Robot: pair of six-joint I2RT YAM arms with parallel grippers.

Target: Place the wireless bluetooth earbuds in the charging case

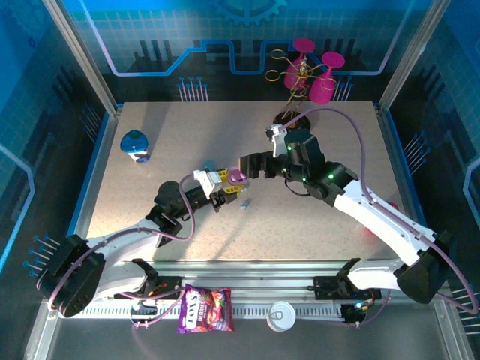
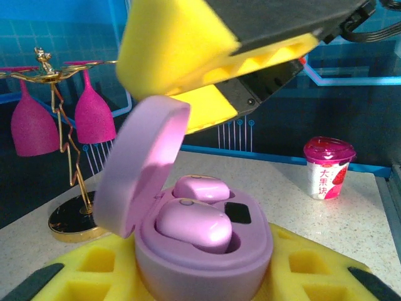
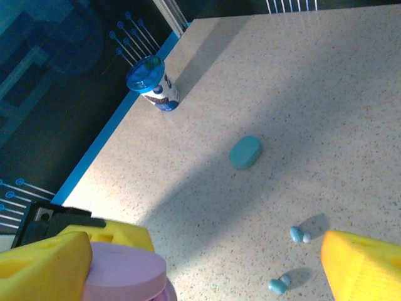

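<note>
Left wrist view: the left hand (image 1: 225, 189) is clamped shut on a lilac charging case (image 2: 203, 257), the case's base wedged between the hand's yellow pads (image 2: 81, 276). The case's lid (image 2: 141, 166) is tipped up and back, and two pink-purple earbuds (image 2: 193, 224) sit side by side in the wells inside. Just above the raised lid hangs the right hand (image 1: 251, 169), its yellow-padded fingers (image 2: 178, 53) spread wide apart and holding nothing; whether a pad touches the lid cannot be told. In the right wrist view, two light blue earbuds (image 3: 297, 234) lie loose on the speckled desk (image 3: 326, 94), near each other, between that hand's parted fingers and just beside the far one. Farther out from the right hand, a closed teal case (image 3: 245, 152) lies flat on the desk, well apart from the loose pair. Beyond it, near the desk's blue-trimmed edge, stands a blue-lidded cup (image 3: 152, 84). Out past the left hand, a pink-lidded cup (image 2: 328, 166) stands upright towards the desk's far side, and a gold wire rack (image 2: 62, 157) carries two magenta wine glasses (image 2: 94, 119) hung bowl down.
</note>
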